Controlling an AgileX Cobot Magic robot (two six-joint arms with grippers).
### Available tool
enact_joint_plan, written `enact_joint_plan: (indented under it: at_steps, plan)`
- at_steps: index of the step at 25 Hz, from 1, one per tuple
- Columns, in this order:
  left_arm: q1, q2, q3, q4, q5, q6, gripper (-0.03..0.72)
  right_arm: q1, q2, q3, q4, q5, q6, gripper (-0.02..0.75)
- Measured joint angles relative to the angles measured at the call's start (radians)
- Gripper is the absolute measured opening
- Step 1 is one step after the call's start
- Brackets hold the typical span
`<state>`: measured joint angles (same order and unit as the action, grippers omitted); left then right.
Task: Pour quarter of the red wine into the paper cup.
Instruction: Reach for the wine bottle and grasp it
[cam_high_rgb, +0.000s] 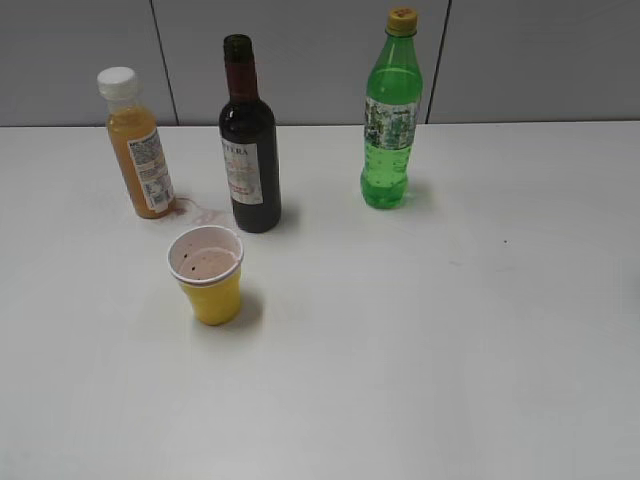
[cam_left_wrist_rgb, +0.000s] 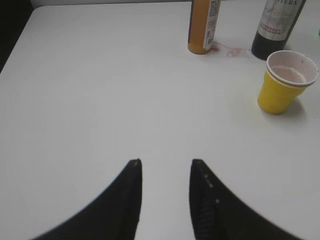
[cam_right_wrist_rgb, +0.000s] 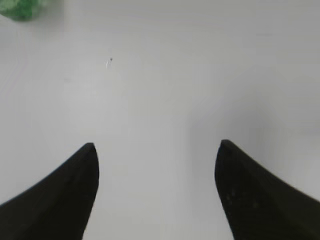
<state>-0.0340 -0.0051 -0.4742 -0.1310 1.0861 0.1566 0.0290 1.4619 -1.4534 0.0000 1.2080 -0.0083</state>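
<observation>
The red wine bottle (cam_high_rgb: 249, 140), dark glass with a maroon neck, a white label and no cap, stands upright at the back of the white table; its lower part shows in the left wrist view (cam_left_wrist_rgb: 276, 27). The yellow paper cup (cam_high_rgb: 208, 275) stands upright in front of it, with pale pinkish liquid close to the rim; it also shows in the left wrist view (cam_left_wrist_rgb: 286, 82). My left gripper (cam_left_wrist_rgb: 165, 162) is open and empty over bare table, well short and left of the cup. My right gripper (cam_right_wrist_rgb: 156, 145) is open and empty over bare table. Neither gripper shows in the exterior view.
An orange juice bottle (cam_high_rgb: 138, 143) with a white cap stands left of the wine, with a thin reddish spill (cam_high_rgb: 200, 213) on the table between them. A green soda bottle (cam_high_rgb: 391, 112) stands to the right. A grey wall runs behind the table.
</observation>
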Motion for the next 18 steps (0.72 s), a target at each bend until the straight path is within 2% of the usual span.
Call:
enact_joint_plan:
  at_steps: [9,18]
  plan:
    - [0.0,0.0,0.0,0.0,0.0,0.001,0.239,0.0,-0.388,0.403,-0.012,0.006,-0.002,0.552]
    - [0.0,0.0,0.0,0.0,0.0,0.0,0.239,0.0,-0.721,0.725,-0.012,-0.048,-0.003,0.551]
